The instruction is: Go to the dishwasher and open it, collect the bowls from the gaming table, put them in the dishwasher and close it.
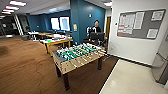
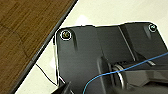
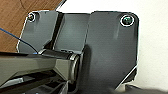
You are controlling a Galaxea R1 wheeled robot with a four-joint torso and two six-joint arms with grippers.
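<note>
Driving leg: steer wide around the foosball table [image 1: 77,56] toward the gaming table [image 1: 56,41] at eleven o'clock, where bowls probably sit; gripper openness I cannot tell.

Papers on the notice board [image 1: 141,23] are too blurred to read.

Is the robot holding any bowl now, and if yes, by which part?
It cannot be told: the wrist views give no clear look at the fingers, and no bowl is seen there.
</note>
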